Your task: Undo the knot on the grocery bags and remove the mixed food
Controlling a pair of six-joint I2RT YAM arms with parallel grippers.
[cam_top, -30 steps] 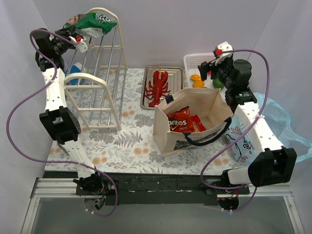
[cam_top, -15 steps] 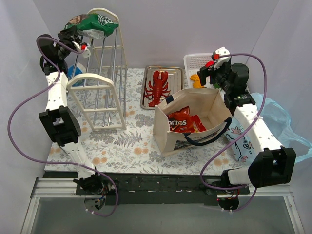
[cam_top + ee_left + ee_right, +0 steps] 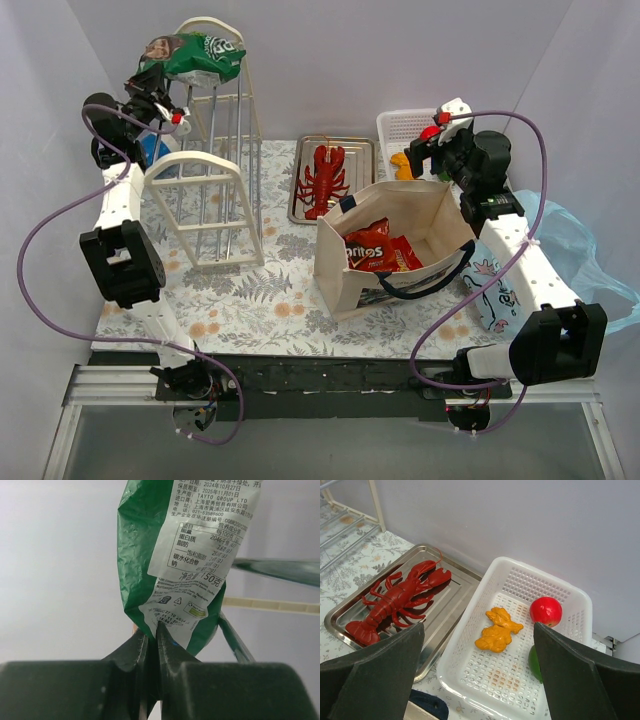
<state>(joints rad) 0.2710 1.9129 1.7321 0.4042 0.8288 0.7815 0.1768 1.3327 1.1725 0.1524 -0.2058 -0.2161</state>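
Currently, the green snack bag [image 3: 195, 55] is lying at the far left, on the upper bars of the wire rack [image 3: 205, 210]. It is pinched by its lower seam in the left gripper [image 3: 152, 630]; the fingers [image 3: 130, 650] are pressed almost together on the foil. A blue-and-white carton [image 3: 150, 150] is partly seen behind the rack, beside the left arm.

The right gripper [image 3: 425, 160] is held over the far right of the table, above the near corner of the white basket [image 3: 400, 125]. Its fingers [image 3: 375, 675] are spread wide with nothing between them. In the basket a red apple [image 3: 545, 611] is seen at the far side, and a yellow-orange lumpy item [image 3: 497, 630] lies near the middle. A small green fruit [image 3: 534, 662] is half hidden behind the right finger.

Just left of the basket, a red lobster [image 3: 322, 180] is laid on a metal tray [image 3: 360, 150]. The beige tote [image 3: 360, 275] is stood upright and open at the table's middle, its navy handles [image 3: 430, 280] drooped toward the near side. The Doritos bag [image 3: 378, 252] is seen lying inside it. The light-blue plastic bag [image 3: 585, 250] is slumped at the right edge, partly behind the right arm; whether it is knotted cannot be told.
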